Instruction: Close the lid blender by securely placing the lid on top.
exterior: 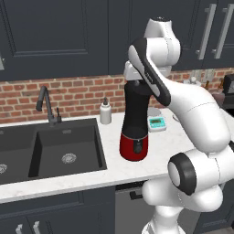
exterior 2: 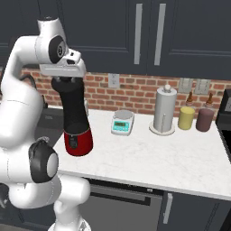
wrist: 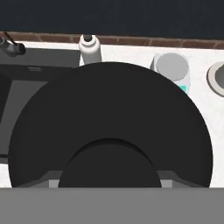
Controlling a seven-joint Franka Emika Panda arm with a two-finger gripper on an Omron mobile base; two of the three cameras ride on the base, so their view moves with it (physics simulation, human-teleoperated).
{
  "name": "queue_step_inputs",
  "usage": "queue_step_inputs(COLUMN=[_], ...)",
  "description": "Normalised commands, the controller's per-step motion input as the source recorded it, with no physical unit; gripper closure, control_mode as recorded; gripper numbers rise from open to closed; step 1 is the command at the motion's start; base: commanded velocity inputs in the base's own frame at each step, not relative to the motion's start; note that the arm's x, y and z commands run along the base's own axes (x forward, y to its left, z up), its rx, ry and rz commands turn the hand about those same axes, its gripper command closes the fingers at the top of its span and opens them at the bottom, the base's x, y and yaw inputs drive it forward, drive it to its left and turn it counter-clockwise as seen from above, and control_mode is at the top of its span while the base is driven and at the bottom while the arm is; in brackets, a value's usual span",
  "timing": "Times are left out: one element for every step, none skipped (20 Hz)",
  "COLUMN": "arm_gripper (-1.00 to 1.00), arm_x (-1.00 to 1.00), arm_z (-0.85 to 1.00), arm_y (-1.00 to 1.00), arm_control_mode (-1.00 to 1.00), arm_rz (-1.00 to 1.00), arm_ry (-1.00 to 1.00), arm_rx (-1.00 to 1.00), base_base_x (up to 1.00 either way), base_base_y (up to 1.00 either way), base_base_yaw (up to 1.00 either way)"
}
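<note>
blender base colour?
Glossy red, with a small dark button; the blender base shows best in the left base view, under the black jar.

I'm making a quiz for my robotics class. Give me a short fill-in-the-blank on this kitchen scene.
1. The blender has a glossy ___ base.
2. The blender stands on the counter to the ___ of the sink in the left base view.
3. The wall behind the counter is made of ___.

Missing words: red; right; brick

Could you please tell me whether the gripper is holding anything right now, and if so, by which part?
Yes, the blender, by its lid. The gripper sits directly over the blender, and the hand view looks down onto the lid between the fingers.
</note>
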Motion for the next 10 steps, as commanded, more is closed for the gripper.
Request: queue_step_inputs(arm_gripper=[1.00,1.00,1.00,1.00,1.00,1.00,1.00,1.00,1.00,1.00], arm_x=[0.18,0.17,0.17,0.18,0.17,0.18,0.16,0.16,0.17,0.18], arm_z=[-0.18,-0.19,-0.22,-0.22,-0.21,-0.19,-0.17,-0.11,-0.08,-0.09], arm_y=[0.00,0.00,0.00,0.00,0.00,0.00,0.00,0.00,0.00,0.00], arm_control_mode=[-1.00,-1.00,-1.00,-1.00,-1.00,-1.00,-1.00,-1.00,-1.00,-1.00], arm_rz=[0.00,0.00,0.00,0.00,0.00,0.00,0.00,0.00,0.00,0.00], arm_ry=[0.00,0.00,0.00,0.00,0.00,0.00,0.00,0.00,0.00,0.00], arm_rx=[0.00,0.00,0.00,0.00,0.00,0.00,0.00,0.00,0.00,0.00], base_base_x=[0.00,0.00,0.00,0.00,0.00,0.00,0.00,0.00,0.00,0.00], base_base_y=[0.00,0.00,0.00,0.00,0.00,0.00,0.00,0.00,0.00,0.00], base_base_yaw=[0.00,0.00,0.00,0.00,0.00,0.00,0.00,0.00,0.00,0.00])
